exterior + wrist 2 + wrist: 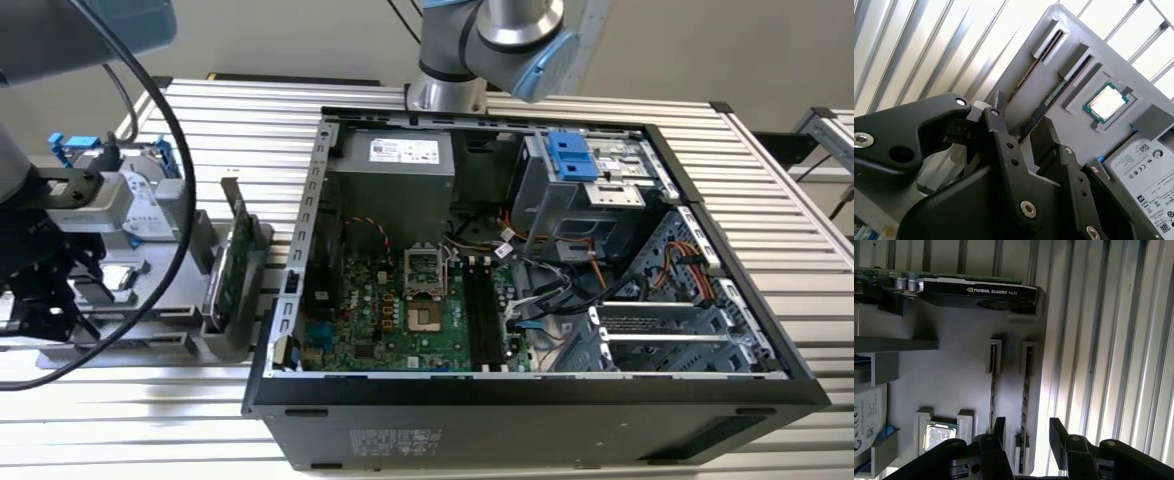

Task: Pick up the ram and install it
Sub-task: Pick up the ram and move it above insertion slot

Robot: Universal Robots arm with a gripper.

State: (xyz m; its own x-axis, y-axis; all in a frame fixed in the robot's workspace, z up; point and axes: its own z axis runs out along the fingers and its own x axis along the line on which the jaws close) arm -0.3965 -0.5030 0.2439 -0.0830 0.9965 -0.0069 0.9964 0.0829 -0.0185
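Ram [1026, 385] upright in gray tray [954, 370] slot w/ gripper [1027, 424] spread wide right by it.

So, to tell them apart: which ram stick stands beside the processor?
The ram in the inner slot, next to the processor; the other stick stands at the holder edge, by the table.

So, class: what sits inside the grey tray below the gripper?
The ram stands on edge there, a second stick alongside, plus a processor chip and hard drive. The open gripper covers both sticks' near ends.
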